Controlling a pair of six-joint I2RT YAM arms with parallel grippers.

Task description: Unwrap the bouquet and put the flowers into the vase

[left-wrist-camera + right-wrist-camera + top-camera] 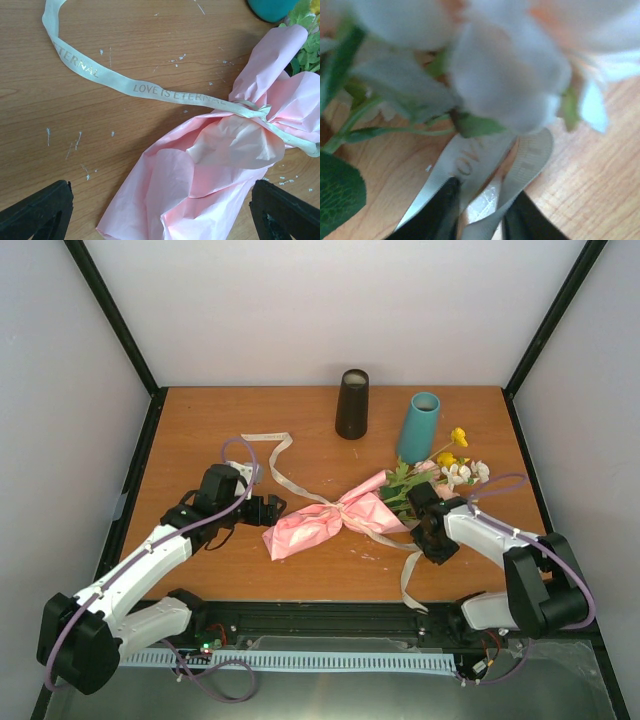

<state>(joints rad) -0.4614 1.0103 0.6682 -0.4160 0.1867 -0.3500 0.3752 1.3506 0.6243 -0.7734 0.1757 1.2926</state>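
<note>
- Two left gripper (268, 510) fingers are held wide over the pink paper (200, 175), gripping nothing.
- On the table (200, 420) the bouquet (345, 515) is laid flat, ribbon (170, 92) knotted round it.
- Over at the right gripper (479, 212), a ribbon tail is pinched nearly shut, presumably so the knot gets tugged loose.

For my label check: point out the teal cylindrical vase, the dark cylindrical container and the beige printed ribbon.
teal cylindrical vase (417, 435): top external view, outer wall.
dark cylindrical container (352, 412): top external view, side.
beige printed ribbon (165, 92): left wrist view, lettered stretch.
</note>
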